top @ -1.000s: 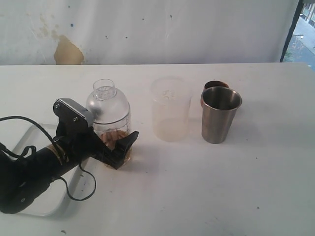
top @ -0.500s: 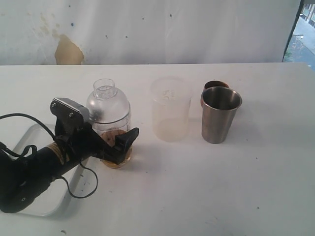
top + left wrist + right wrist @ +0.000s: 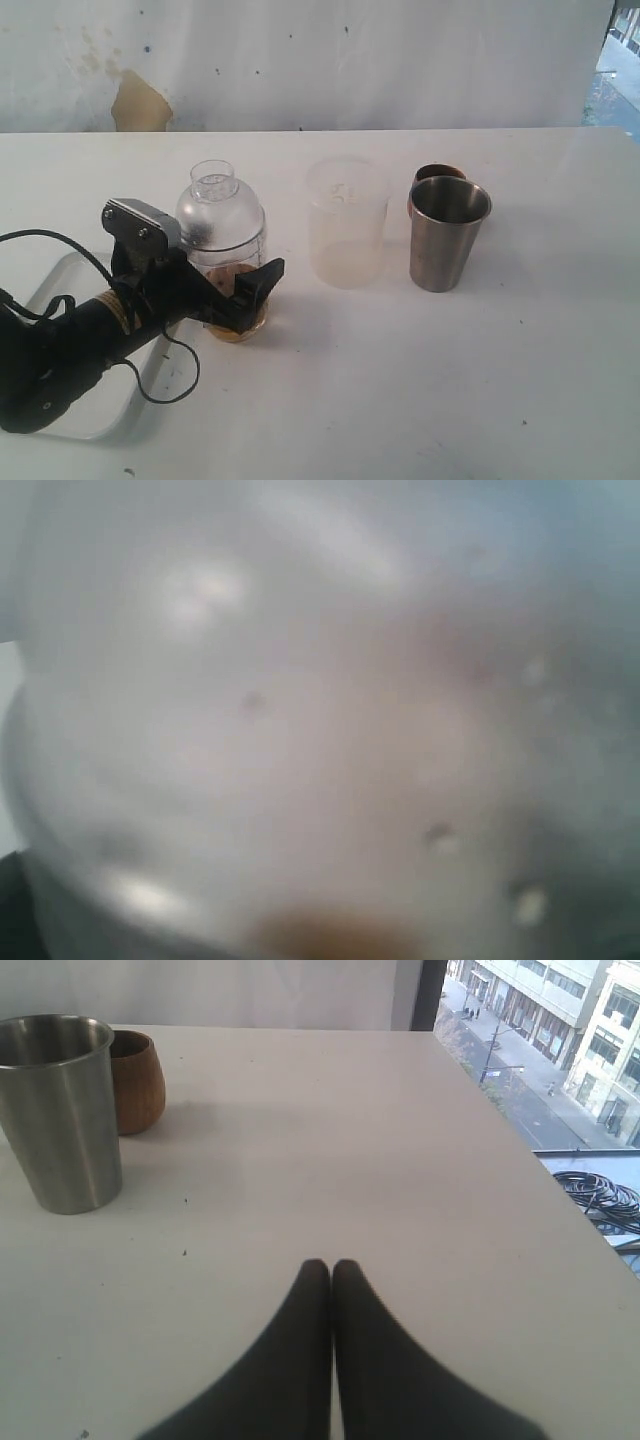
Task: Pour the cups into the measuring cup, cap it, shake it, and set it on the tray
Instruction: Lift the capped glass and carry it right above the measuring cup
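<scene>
Over the last second the left claw [image 3: 238, 292] has stayed open around the capped measuring cup [image 3: 226, 266], so gripping it seems next.

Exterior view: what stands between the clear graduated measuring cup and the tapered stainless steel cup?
The frosted translucent plastic tumbler, standing apart from the measuring cup and the steel cup; the exterior view shows it.

left tool [image 3: 238, 288] turned slightly at the measuring cup [image 3: 222, 225], cup's brown-filled base now showing
</scene>
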Robot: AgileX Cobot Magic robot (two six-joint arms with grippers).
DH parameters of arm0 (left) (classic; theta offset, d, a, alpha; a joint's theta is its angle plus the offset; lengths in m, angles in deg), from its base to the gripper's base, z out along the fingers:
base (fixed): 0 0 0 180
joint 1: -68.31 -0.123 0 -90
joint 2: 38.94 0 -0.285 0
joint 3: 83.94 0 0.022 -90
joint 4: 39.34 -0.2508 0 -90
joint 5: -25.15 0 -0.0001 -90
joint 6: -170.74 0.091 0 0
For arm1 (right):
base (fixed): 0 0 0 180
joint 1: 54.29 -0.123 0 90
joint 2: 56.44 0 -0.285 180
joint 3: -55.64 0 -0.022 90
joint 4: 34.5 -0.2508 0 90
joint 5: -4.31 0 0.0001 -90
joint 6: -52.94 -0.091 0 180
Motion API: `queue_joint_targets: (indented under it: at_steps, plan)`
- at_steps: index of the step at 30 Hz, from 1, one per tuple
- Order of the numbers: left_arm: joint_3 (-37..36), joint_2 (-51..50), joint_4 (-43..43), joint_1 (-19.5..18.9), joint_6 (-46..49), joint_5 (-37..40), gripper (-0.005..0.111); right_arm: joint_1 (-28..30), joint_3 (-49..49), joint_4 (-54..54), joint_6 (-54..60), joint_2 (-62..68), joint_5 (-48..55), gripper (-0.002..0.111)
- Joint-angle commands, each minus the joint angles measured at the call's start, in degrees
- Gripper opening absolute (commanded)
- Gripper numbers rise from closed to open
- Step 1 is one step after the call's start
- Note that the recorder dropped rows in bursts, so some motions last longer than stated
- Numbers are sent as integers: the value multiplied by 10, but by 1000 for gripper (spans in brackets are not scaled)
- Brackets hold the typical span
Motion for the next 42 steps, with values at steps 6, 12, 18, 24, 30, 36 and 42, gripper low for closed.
queue_joint_targets:
  at_steps: [6,12,18,24,30,36,42]
  plan:
    - [2,-1,-2,3,-3,-11,105,4,-3,1,-2,-4,-3,0]
    - [2,-1,-2,3,-3,-11,82,4,-3,1,-2,-4,-3,0]
    - [2,-1,-13,3,6,-15,0,4,-3,1,-2,-4,-3,0]
    - [12,44,-2,3,58,-21,0,4,-3,1,-2,-4,-3,0]
    - [111,91,34,0,75,27,0,4,-3,1,-2,-4,-3,0]
    - [254,80,31,-15,138,205,0,4,-3,1,-2,-4,-3,0]
    - [366,34,11,-29,183,321,0,4,-3,1,-2,-4,-3,0]
